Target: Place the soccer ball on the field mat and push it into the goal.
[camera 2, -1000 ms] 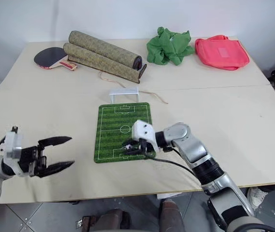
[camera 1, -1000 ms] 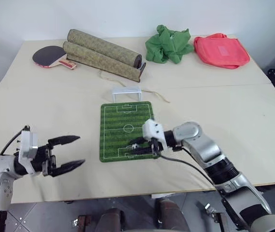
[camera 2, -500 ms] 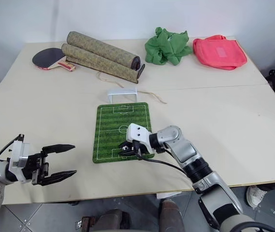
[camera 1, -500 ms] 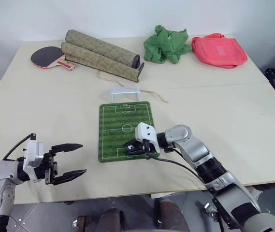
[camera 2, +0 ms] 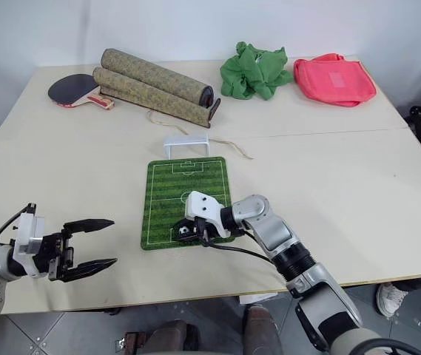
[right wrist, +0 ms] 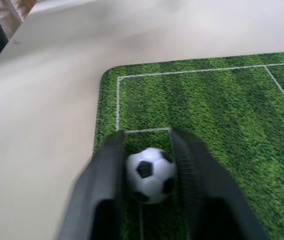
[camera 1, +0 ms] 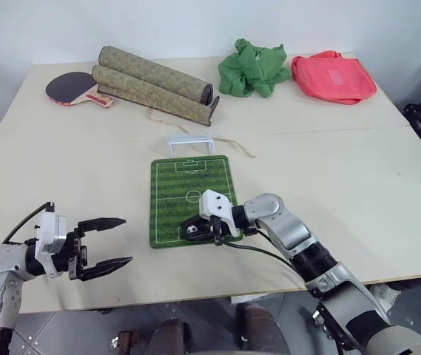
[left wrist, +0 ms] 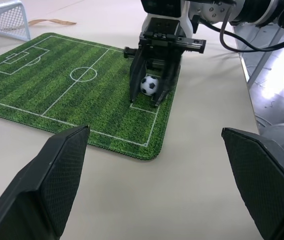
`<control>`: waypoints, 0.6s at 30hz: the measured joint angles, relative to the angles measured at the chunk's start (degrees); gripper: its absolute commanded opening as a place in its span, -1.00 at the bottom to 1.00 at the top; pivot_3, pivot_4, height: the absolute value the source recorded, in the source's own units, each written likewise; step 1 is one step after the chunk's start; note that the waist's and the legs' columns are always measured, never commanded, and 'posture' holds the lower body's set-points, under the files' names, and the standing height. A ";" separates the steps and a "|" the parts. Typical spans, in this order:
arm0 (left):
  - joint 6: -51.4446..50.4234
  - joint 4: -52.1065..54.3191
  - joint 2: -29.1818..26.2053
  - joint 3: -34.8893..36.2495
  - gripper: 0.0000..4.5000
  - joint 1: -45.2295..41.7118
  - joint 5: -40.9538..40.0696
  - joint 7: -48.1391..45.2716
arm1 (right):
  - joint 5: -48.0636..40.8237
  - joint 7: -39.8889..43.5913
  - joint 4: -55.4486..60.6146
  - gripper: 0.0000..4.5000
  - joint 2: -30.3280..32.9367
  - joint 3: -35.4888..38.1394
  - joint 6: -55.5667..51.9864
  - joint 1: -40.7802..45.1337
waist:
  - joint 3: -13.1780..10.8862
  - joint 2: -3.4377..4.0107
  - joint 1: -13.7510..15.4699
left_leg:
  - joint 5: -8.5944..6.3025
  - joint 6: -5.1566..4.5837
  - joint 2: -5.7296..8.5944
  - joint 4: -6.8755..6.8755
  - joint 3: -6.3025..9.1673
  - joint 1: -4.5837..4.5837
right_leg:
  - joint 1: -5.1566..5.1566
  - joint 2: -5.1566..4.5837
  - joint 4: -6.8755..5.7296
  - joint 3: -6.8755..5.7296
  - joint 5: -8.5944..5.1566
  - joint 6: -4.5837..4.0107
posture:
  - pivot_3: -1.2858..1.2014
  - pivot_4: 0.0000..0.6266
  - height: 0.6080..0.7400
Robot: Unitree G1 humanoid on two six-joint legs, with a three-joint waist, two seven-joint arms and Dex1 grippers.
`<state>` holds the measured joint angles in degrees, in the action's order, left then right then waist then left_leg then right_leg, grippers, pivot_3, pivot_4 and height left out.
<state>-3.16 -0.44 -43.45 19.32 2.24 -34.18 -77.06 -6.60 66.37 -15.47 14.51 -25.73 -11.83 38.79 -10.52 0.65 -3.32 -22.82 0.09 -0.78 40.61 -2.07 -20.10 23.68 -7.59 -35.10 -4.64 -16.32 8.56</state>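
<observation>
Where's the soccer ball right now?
The soccer ball sits on the field mat, at the end far from the goal, between the right hand's two fingers.

Bright, even indoor light falls on the pale table (camera 1: 62, 163), leaving only soft, short shadows under objects and no strong glare. The head views are sharp. In the right wrist view the right gripper's fingers (right wrist: 104, 185) and the soccer ball (right wrist: 150, 174) look blurred.
</observation>
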 measured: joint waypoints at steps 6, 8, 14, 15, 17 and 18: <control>0.00 -0.13 0.00 0.00 1.00 -0.78 0.00 0.05 | -0.04 0.47 -0.26 0.98 -0.02 0.05 1.26 0.00 | 0.00 0.00 0.02 | 0.00 0.00 0.00 0.03 0.00 0.00 | 0.00 0.00 -0.01 0.00 0.00 0.00 | 0.03 -0.52 1.00; 0.00 -0.17 0.00 0.00 1.00 -0.94 0.00 0.09 | -0.07 0.60 -0.59 0.98 -0.07 0.07 2.09 0.00 | 0.00 0.00 0.02 | 0.00 0.00 0.00 0.03 0.00 -0.01 | 0.00 0.00 -0.01 0.00 0.00 0.00 | 0.03 -0.52 1.00; 0.00 -0.33 0.00 -0.01 1.00 -1.20 0.01 0.17 | -0.01 0.41 -2.05 0.98 -0.22 1.37 3.72 0.00 | 0.00 0.00 0.01 | 0.00 0.00 0.00 0.03 0.00 -0.01 | 0.00 0.00 0.00 0.00 0.00 0.00 | 0.03 -0.52 1.00; 0.00 -0.34 0.01 -0.01 1.00 -1.20 0.01 0.18 | -0.01 0.42 -2.18 0.98 -0.23 1.39 3.88 0.01 | 0.00 0.00 0.00 | 0.00 0.00 0.00 0.03 0.00 -0.01 | 0.00 0.00 0.00 0.00 0.00 0.00 | 0.03 -0.52 1.00; 0.02 -0.36 0.01 -0.01 1.00 -1.21 0.01 0.21 | -0.04 0.43 -2.62 0.98 -0.39 1.56 4.21 0.07 | 0.00 0.00 -0.02 | 0.00 0.00 0.00 0.02 0.00 -0.01 | 0.00 0.00 0.00 0.00 0.00 0.00 | 0.03 -0.52 1.00; 0.02 -0.36 0.02 -0.01 1.00 -1.21 0.01 0.22 | -0.19 0.58 -2.63 0.98 -0.39 1.76 4.23 0.07 | 0.00 0.00 -0.03 | 0.00 0.00 0.00 0.02 0.00 -0.01 | 0.00 0.00 0.00 0.00 0.00 0.00 | 0.03 -0.52 1.00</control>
<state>-3.14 -0.80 -43.43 19.31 1.03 -34.18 -76.84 -6.80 66.95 -18.10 14.12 -23.98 -7.60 38.86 -10.52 0.65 -3.35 -22.82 0.09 -0.78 40.64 -2.06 -20.11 23.68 -7.59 -35.10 -4.64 -16.32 8.56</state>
